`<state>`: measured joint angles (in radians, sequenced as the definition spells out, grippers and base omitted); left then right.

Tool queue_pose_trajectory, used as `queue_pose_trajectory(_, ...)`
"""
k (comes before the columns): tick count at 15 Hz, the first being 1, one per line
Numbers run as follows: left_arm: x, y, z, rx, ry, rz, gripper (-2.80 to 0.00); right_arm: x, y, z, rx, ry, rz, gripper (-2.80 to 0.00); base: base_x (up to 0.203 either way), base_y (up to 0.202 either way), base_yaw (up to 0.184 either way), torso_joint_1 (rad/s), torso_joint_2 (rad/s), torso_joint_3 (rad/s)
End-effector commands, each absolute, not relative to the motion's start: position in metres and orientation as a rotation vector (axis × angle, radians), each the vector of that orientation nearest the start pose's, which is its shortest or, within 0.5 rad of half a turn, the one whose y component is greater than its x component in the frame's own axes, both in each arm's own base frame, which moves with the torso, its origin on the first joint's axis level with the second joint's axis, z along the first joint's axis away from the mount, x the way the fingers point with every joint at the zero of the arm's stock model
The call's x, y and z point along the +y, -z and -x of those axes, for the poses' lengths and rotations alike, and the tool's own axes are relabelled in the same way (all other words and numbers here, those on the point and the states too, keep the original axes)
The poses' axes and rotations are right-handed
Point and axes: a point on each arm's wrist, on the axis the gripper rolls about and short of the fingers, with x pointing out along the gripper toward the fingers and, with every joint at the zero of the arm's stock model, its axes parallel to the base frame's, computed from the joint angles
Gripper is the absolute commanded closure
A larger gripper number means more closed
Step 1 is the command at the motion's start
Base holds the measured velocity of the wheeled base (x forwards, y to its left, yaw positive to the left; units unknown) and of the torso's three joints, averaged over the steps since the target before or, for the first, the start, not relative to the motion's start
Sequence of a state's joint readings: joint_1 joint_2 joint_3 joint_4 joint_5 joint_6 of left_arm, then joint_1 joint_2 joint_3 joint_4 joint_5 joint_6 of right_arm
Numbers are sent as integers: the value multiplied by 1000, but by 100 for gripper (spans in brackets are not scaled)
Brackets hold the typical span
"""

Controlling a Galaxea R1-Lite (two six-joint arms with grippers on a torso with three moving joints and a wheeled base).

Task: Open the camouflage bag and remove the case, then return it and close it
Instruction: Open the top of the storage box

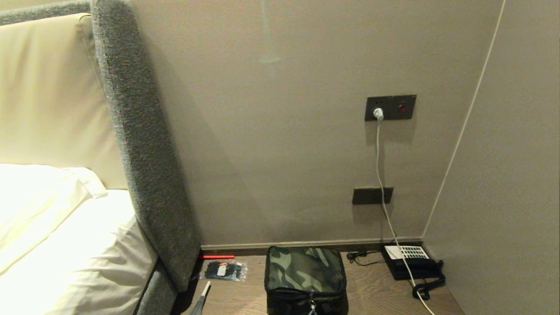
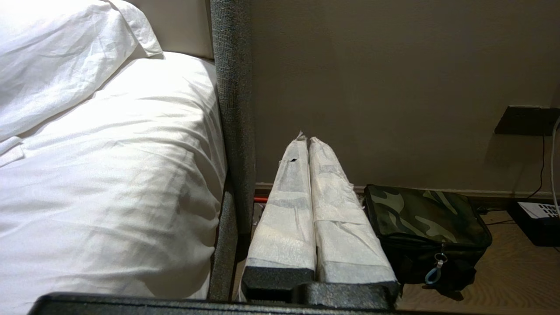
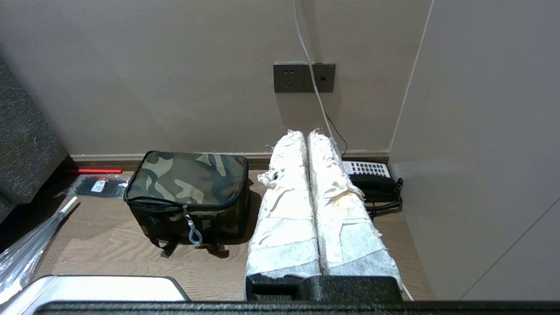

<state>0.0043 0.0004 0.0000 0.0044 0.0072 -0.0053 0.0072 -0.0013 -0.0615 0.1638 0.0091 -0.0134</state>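
You have the camouflage bag (image 1: 305, 280) zipped shut near the table's (image 3: 131, 258) back edge, so neither narrow, empty pincer, left (image 2: 307, 140) or right (image 3: 306, 133), has reached its zipper pull (image 3: 192, 229).

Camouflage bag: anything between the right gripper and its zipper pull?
Nothing visible. The green camouflage fabric bag sits zipped shut on the wooden table, its blue-looped zipper pull facing the robot. The white-wrapped right gripper is shut, beside the bag with bare tabletop between. The black telephone lies beyond the gripper.
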Motion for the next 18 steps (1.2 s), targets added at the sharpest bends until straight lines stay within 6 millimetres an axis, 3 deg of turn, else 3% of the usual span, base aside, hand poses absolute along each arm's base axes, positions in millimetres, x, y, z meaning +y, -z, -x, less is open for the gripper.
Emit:
queue_pose_trajectory(1,0,-74,23,6,-12,6,0,0,-75,29,98,-19,14,0,0,0,0,0,0,0)
queue_pose_trajectory(18,0,-74,23,9,-11,6,0,0,-76,29,97,-19,14,0,0,0,0,0,0,0)
